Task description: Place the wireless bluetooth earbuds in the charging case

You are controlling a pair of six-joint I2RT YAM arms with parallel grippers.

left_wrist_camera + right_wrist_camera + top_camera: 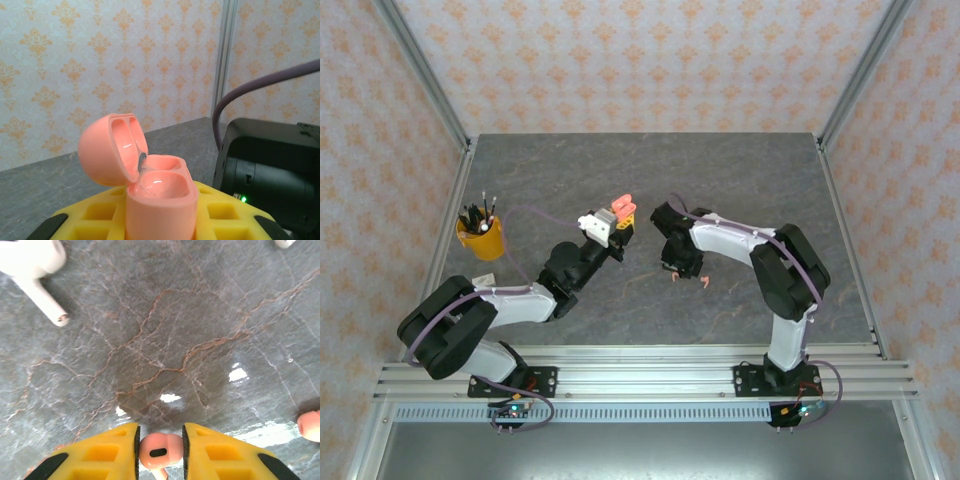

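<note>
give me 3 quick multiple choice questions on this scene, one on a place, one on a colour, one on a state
1. Where is the pink charging case?
A. between the fingers of the left gripper
B. lying flat on the table
C. inside the yellow cup

2. What colour is the earbud between the fingers of the right gripper?
A. white
B. pink
C. black

3. What state is the case's lid in?
A. snapped shut
B. swung open on its hinge
C. taken off and set aside

Answers:
1. A, the left wrist view shows the case standing between the yellow fingers.
2. B, the right wrist view shows a salmon-pink bud between the yellow fingers.
3. B, the lid leans back beside the body and both hollow insides show.
</note>
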